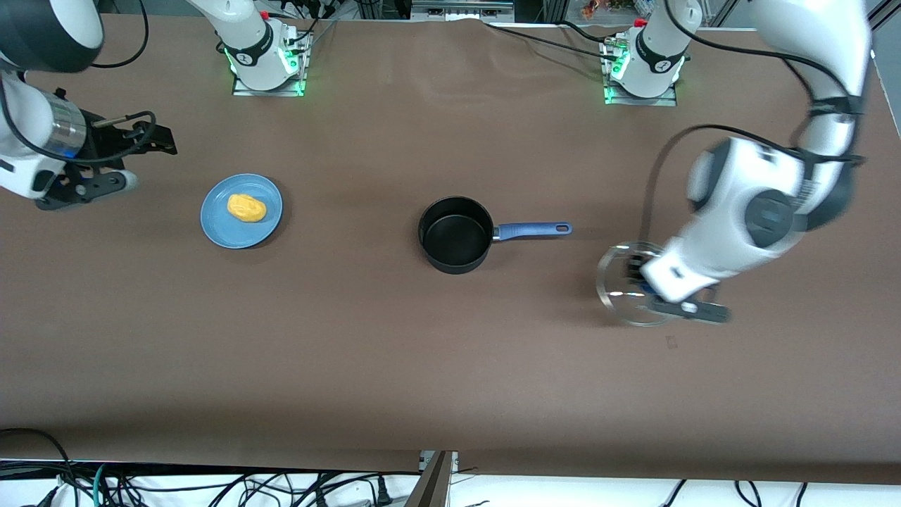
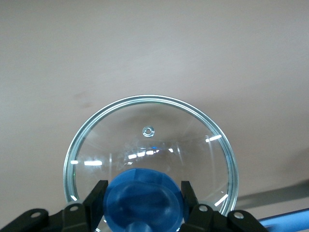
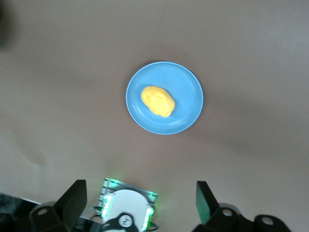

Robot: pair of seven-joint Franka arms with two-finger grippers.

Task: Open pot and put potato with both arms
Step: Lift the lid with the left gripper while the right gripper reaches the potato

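The black pot (image 1: 456, 234) stands uncovered in the middle of the table, its blue handle (image 1: 533, 229) pointing toward the left arm's end. The yellow potato (image 1: 246, 208) lies on a blue plate (image 1: 222, 229) toward the right arm's end; it also shows in the right wrist view (image 3: 158, 100). My left gripper (image 1: 637, 271) (image 2: 142, 188) is shut on the blue knob (image 2: 143, 200) of the clear glass lid (image 1: 619, 296) (image 2: 149, 140), holding it high over the table past the handle's end. My right gripper (image 1: 105, 184) (image 3: 140, 191) is open and empty, beside the plate at the table's edge.
The arm bases (image 1: 266, 56) (image 1: 644, 67) with green lights stand along the table's edge farthest from the front camera. The right arm's base (image 3: 126, 210) shows between the right gripper's fingers. Brown table surface (image 1: 422, 366) spreads nearer the front camera.
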